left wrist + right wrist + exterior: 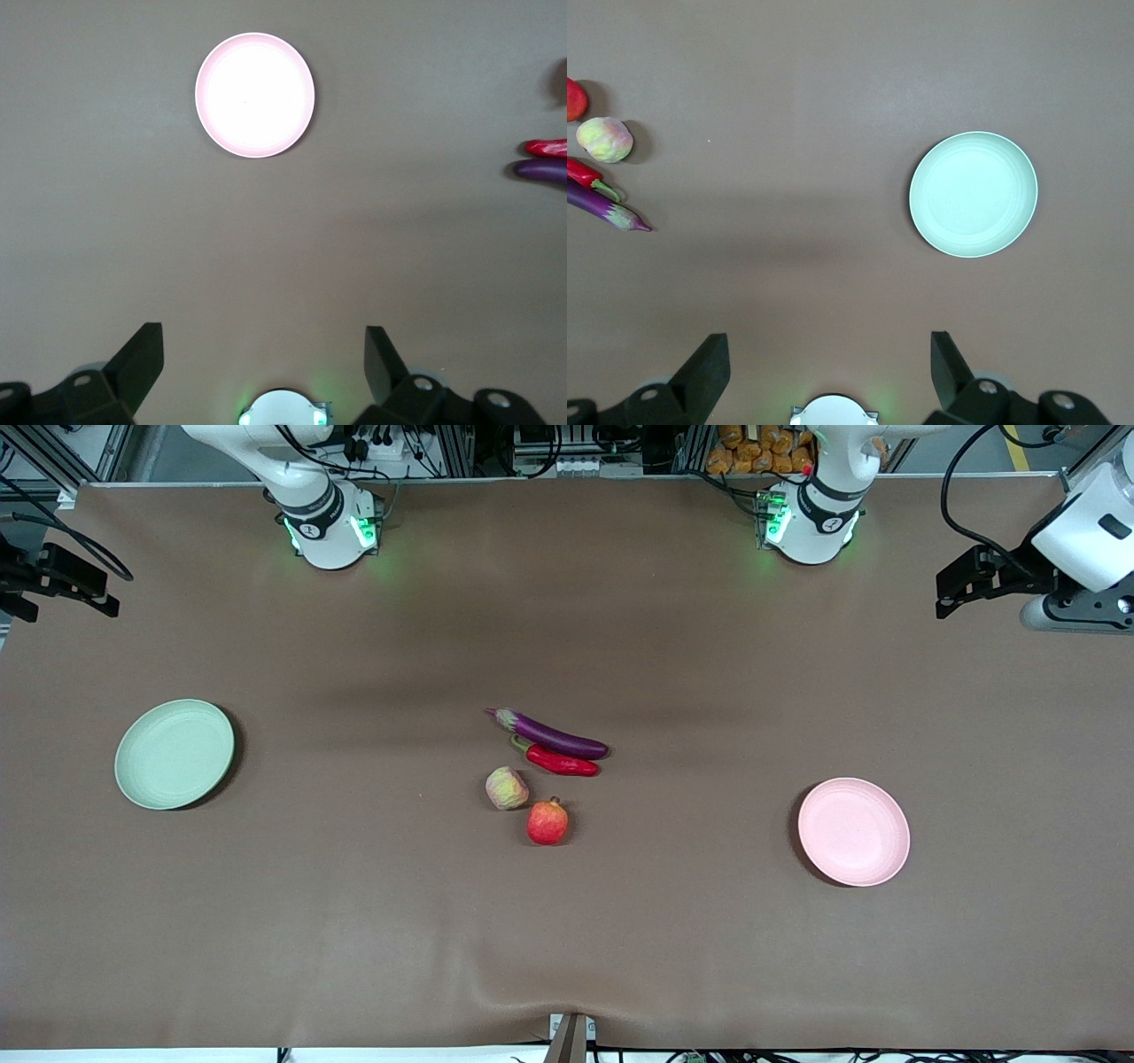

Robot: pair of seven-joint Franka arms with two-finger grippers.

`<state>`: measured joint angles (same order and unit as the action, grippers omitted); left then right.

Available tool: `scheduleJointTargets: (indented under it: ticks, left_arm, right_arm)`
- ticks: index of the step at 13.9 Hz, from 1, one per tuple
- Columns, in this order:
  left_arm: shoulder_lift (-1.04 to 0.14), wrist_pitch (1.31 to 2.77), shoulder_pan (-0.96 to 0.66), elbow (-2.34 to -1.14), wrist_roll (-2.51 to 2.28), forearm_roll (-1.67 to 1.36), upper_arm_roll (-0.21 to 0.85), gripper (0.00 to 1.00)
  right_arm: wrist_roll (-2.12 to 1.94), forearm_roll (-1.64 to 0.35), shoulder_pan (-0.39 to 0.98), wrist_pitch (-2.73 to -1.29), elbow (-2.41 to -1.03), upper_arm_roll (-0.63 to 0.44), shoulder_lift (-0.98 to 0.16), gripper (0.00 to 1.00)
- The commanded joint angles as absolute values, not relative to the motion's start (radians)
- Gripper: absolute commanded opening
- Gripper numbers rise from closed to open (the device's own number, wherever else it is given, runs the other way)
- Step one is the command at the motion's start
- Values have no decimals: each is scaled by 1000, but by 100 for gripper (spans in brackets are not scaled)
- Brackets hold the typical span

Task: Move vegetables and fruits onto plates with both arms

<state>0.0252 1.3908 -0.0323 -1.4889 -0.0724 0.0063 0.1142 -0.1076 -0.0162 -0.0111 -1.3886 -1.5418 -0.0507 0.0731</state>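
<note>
With both grippers spread and empty, left (pixel 264 359) high over its table end, right (pixel 830 363) over its own, I judged best: grab eggplant (pixel 551 735) and chili (pixel 562 762) mid-table, crosswise at mid-length.

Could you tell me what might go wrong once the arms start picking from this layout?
The eggplant and chili pepper lie side by side, apparently touching, so grasping one may drag the other. The pale fruit and red fruit are round and may roll if nudged. All four cluster mid-table, so the open left gripper and right gripper could crowd each other reaching in.
</note>
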Motion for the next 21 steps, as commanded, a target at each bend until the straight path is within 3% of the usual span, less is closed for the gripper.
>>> scheduleJointTargets:
  ticks: [1, 6, 10, 17, 21]
  left_arm:
    - [-11, 1388, -32, -1416, -170, -12, 117, 100]
    - [-99, 1397, -46, -1384, -377, -20, 126, 100]
    - [-248, 1466, -142, -1341, -755, -92, 152, 100]
    - [-422, 1707, -395, -1339, -1341, -173, 144, 100]
    - [-494, 1972, -567, -1338, -1806, -170, 135, 100]
  right_arm:
    - [-95, -15, -29, -1385, -1551, -40, 80, 100]
    - [-91, -17, -29, -1385, -1549, -40, 80, 100]
    - [-90, -17, -31, -1385, -1551, -40, 80, 100]
    - [-86, -17, -32, -1385, -1551, -41, 78, 100]
    - [-86, -17, -31, -1385, -1551, -41, 78, 100]
